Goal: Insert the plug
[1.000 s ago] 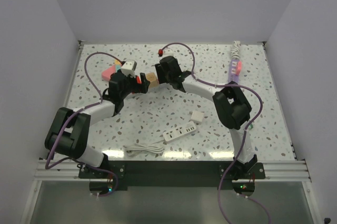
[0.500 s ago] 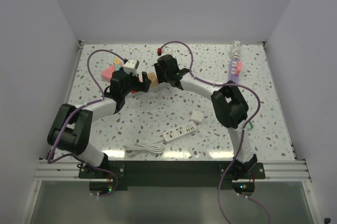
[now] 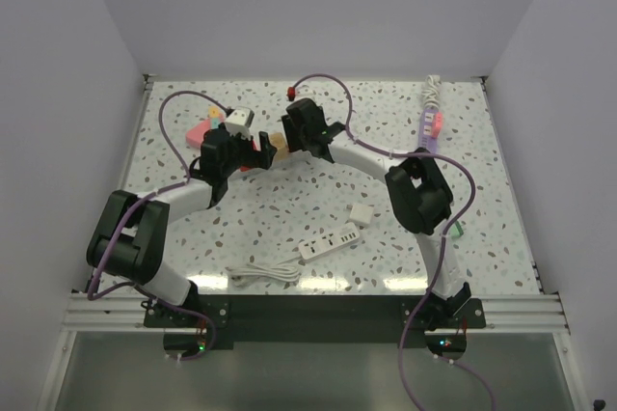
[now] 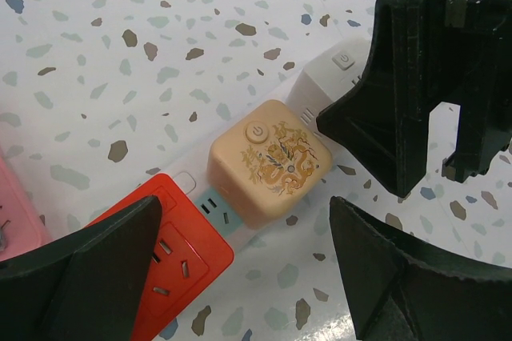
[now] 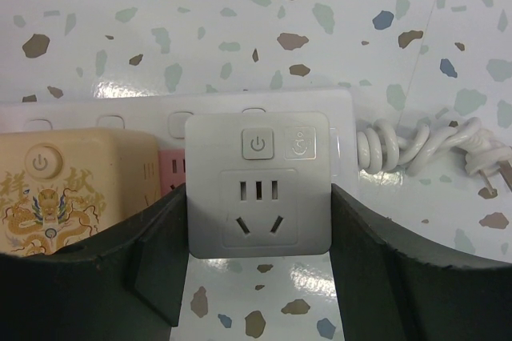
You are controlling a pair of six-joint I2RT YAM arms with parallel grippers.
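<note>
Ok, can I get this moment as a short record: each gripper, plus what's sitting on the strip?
left gripper: open, above the red adapter and beige adapter, holding nothing
right gripper: closed on the sides of the white adapter
power strip: white, flat on the table, red, beige and white adapters in a row on it
cord: coiled, off the strip's end
spare strip: near the arm bases, untouched

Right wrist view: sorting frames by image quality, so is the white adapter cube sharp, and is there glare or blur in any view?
Right wrist view: the white adapter cube is sharp and evenly lit, soft glare on the table. Left wrist view: the beige cube is crisp, the left hand's fingers dark and slightly soft. Top external view: glare patches along the table's near edge.
</note>
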